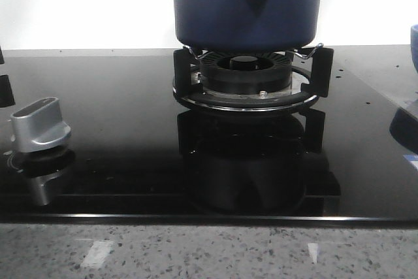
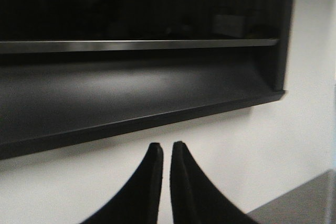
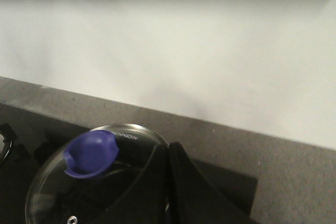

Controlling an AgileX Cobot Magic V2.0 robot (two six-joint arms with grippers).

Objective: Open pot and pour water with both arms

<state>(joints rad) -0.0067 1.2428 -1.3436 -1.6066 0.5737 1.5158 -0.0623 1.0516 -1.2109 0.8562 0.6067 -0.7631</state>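
Counter [image 1: 196, 253]: speckled grey stone, with a glossy black glass cooktop [image 1: 117, 129] set into it.
Pot [image 1: 247, 4]: dark navy, sitting on the black burner grate [image 1: 251, 80] at the middle back of the cooktop; its handle lug with a small hole faces the front camera.
Lid [image 3: 100, 177]: clear glass with a blue knob [image 3: 90, 153], sitting on top of the pot.
Control knob [image 1: 40, 122]: silver, front left of the cooktop.
Left gripper [image 2: 166, 182]: raised before a dark range hood [image 2: 142, 51]; fingers nearly touching, holding nothing.
Right gripper [image 3: 184, 192]: both dark fingers visible, close together.
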